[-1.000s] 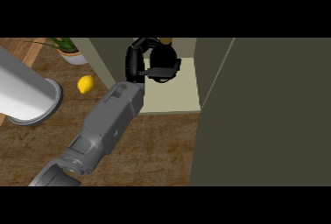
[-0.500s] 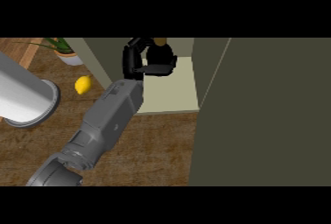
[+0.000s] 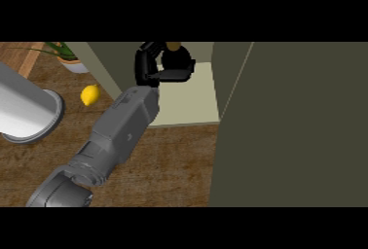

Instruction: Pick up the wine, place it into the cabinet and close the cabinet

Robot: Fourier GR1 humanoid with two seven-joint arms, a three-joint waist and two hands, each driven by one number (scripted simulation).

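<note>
The wine bottle (image 3: 174,47) shows as a dark body with a tan top, held upright just inside the open cabinet (image 3: 191,104), over its pale shelf floor near the back left. My left hand (image 3: 149,65) is shut on it, fingers and thumb curled round the body and hiding most of it. The grey forearm runs in from the lower left. The cabinet door (image 3: 295,121) stands open as a big dark olive panel filling the right side. My right hand shows nowhere.
A yellow lemon (image 3: 90,94) lies on the wooden counter left of the forearm. A large pale grey cylinder (image 3: 22,109) stands at the far left. A potted plant (image 3: 70,62) sits at the back left beside the cabinet's side wall.
My left hand has carried the bottle farther back into the cabinet, up in the view. Everything else has stayed where it was.
</note>
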